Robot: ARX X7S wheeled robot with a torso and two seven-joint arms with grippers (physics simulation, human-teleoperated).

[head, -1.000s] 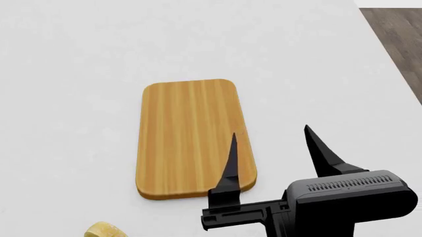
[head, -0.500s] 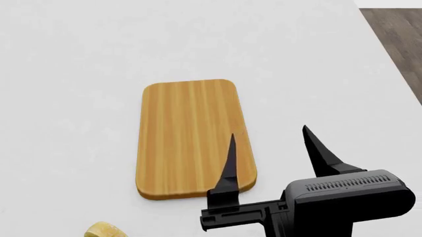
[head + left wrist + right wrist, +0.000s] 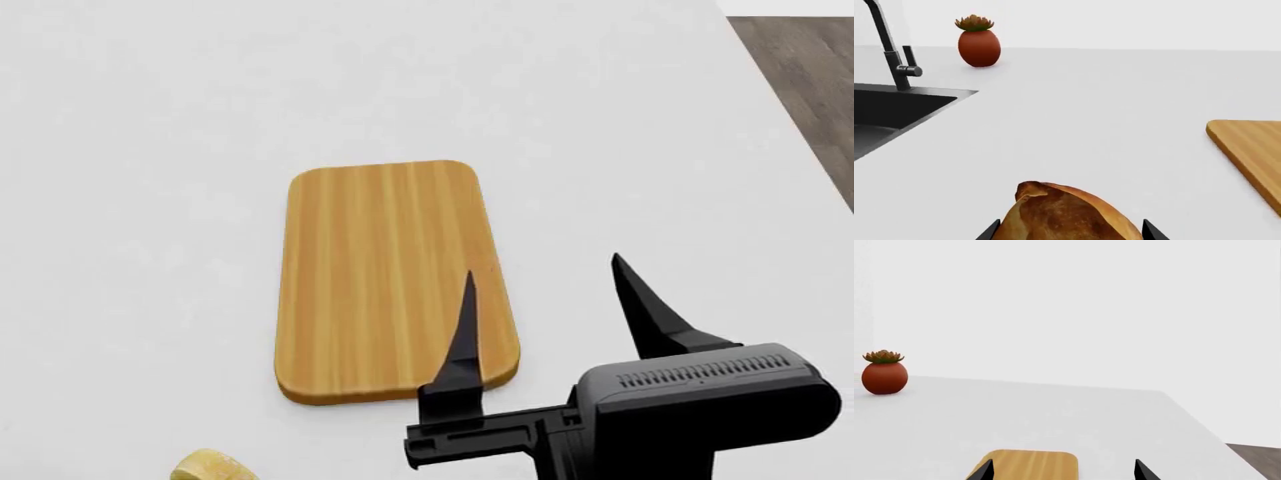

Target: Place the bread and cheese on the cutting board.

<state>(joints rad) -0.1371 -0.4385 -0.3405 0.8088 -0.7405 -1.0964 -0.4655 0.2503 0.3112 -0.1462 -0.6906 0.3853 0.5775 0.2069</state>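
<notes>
So nothing's on the board (image 3: 387, 280) yet, it's bare in the head view, so I'd call this the very first step: getting hold of the bread.

Starting at the left: sink (image 3: 894, 112) and faucet (image 3: 891, 45) sit off at the far side of the table (image 3: 1074, 115), with a red potted plant (image 3: 979, 42) farther back. None of that matters for the job, just stuff to stay away from.

The bread (image 3: 1064, 215) is right under the left wrist camera, sitting on the table with the left pincer (image 3: 1071, 232) tips showing on either side of it. The tips look spread around the loaf, not squeezing it, though the frame cuts off low so I can't swear there's no contact. The board's edge is off to one side of the loaf, well apart from it.

In the head view a yellowish lump (image 3: 214, 467) peeks in at the bottom edge, near the board's near-left corner. It's cropped, but that looks like cheese, not bread.

Right pincer (image 3: 547, 290) is spread wide and empty, hovering by the board's near-right corner.

Next move, my guess: close the left pincer on the loaf's flanks, lift it clear, then carry it across to the board and set it down leaving room for the cheese. Crust is rounded, so a low, centered grip seems safer against slipping.
</notes>
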